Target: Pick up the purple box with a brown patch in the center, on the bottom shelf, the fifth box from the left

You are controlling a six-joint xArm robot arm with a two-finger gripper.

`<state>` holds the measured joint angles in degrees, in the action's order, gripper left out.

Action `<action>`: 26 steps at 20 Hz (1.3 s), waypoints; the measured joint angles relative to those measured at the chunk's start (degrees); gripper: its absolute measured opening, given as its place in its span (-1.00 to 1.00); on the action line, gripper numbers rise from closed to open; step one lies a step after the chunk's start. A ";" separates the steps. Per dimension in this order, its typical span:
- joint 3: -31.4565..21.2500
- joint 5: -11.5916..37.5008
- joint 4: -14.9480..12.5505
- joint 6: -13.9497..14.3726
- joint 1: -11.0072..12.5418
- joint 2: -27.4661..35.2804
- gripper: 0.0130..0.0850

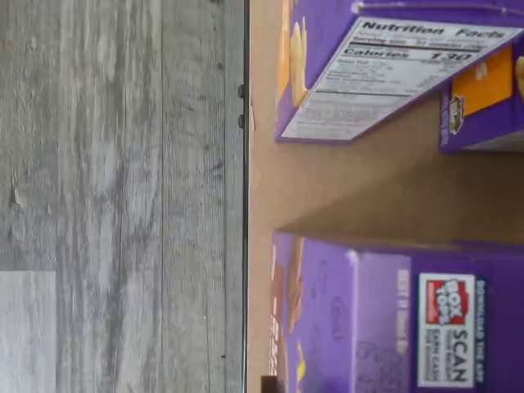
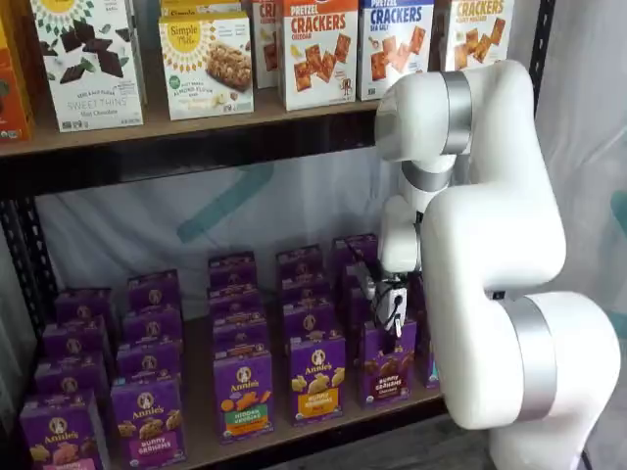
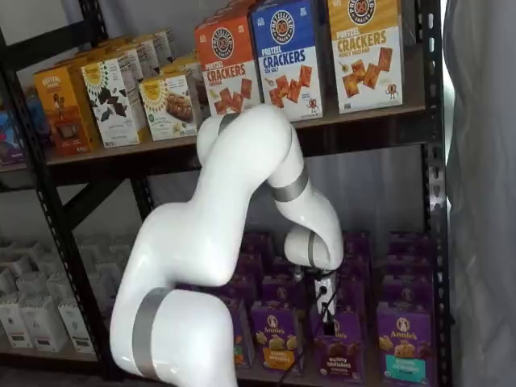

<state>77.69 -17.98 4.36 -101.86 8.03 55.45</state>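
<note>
Purple box stands at the front of the bottom shelf, brown band at six o'clock on its face. My gripper hangs at its twelve o'clock; I cannot tell whether my fingers grasp it. I should clamp squarely across its top, clear of its neighbours.

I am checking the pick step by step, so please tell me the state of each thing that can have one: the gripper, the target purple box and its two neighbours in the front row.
gripper: low over the purple box; whether open or shut cannot be told
purple box: upright on the bottom shelf, front row
orange-band box: upright, untouched
teal-band box: upright, untouched
</note>
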 joint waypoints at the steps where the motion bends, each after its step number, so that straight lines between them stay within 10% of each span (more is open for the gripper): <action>1: -0.06 0.02 0.10 -0.09 0.00 -0.04 0.00; 26: -5.85 1.45 4.27 -3.42 -0.62 -4.22 -0.33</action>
<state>71.84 -16.53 8.63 -105.29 7.40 51.23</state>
